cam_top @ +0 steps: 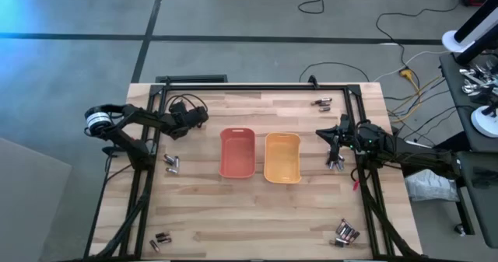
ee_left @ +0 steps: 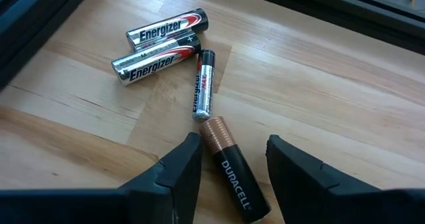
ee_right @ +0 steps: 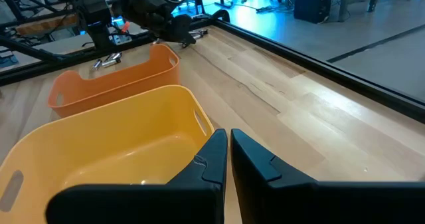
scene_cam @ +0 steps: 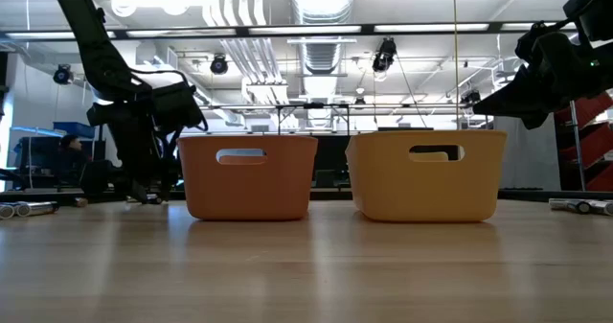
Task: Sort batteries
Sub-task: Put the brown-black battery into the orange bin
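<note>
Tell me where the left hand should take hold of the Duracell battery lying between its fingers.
Probably across the black middle of the Duracell battery, coming straight down. It lies flat on the table, already between the left hand's open fingers, which straddle its long axis.

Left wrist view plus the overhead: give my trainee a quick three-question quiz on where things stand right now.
1. True or false: the left gripper is open around the Duracell battery.
2. How many Energizer batteries show in the left wrist view?
3. Which tray is nearer the right gripper: A) orange tray B) yellow tray?

Key: 1 true; 2 three; 3 B.
</note>
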Action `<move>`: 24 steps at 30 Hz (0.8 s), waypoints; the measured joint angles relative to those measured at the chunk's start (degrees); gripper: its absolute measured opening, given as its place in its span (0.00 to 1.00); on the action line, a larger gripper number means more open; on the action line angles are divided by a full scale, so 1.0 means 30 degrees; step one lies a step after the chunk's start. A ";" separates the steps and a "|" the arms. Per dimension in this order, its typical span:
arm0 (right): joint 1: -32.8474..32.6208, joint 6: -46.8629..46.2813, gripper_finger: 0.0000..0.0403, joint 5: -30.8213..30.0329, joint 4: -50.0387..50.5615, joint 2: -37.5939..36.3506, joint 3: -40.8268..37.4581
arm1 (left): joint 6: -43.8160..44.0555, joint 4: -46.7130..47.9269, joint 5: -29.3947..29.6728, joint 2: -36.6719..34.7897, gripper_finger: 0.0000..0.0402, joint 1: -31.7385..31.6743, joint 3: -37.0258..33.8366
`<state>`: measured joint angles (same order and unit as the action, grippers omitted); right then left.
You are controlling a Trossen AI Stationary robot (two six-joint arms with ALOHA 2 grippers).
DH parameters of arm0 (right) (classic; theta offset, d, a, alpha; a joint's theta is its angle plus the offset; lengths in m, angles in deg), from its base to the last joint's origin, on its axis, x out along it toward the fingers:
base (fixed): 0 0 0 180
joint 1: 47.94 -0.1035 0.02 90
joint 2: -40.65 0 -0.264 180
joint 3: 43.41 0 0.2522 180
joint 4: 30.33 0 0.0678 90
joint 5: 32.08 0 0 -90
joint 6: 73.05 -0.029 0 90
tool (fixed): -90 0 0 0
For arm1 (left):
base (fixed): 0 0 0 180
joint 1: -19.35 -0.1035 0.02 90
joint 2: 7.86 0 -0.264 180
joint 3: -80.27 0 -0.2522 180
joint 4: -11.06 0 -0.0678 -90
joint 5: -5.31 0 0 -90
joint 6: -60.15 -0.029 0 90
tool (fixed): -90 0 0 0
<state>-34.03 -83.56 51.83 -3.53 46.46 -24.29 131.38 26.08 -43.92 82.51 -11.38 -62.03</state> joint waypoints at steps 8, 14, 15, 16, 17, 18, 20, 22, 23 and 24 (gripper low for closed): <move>0.0000 0.0000 0.03 0.0000 -0.0001 -0.0007 0.0000 | 0.0007 0.0255 0.0248 0.0006 0.20 0.0006 -0.0052; 0.0000 0.0000 0.03 0.0000 0.0003 -0.0007 0.0000 | -0.0385 0.0261 0.0347 -0.0032 0.10 0.0333 -0.0080; 0.0000 0.0000 0.03 0.0000 0.0006 -0.0007 0.0000 | -0.0494 0.0240 0.0277 -0.0072 0.09 0.0487 -0.0080; 0.0000 0.0000 0.03 0.0000 0.0006 0.0000 0.0000 | -0.0562 0.0241 0.0109 -0.0131 0.09 0.0636 -0.0078; 0.0000 0.0000 0.03 0.0000 0.0003 -0.0007 0.0000 | -0.0607 0.0236 -0.0047 -0.0166 0.09 0.0793 -0.0073; 0.0000 0.0000 0.03 0.0000 0.0006 -0.0007 0.0000 | -0.0738 0.0224 -0.0148 -0.0213 0.10 0.0963 -0.0073; 0.0000 0.0000 0.03 0.0000 0.0002 -0.0007 0.0000 | -0.1246 0.0215 -0.0470 -0.0337 0.10 0.1227 -0.0073; 0.0000 -0.0001 0.03 0.0000 0.0005 -0.0007 0.0000 | -0.1837 0.0221 -0.0709 -0.0492 0.11 0.1548 -0.0073; 0.0000 0.0000 0.03 0.0000 0.0003 -0.0007 0.0000 | -0.2049 0.0224 -0.0902 -0.0614 0.11 0.1686 -0.0073; 0.0000 0.0000 0.03 0.0000 0.0006 -0.0007 0.0000 | -0.2277 0.0224 -0.1111 -0.0731 0.11 0.1796 -0.0073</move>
<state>-34.03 -83.55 51.83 -3.51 46.43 -24.29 124.55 26.75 -47.25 80.32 -6.00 -62.24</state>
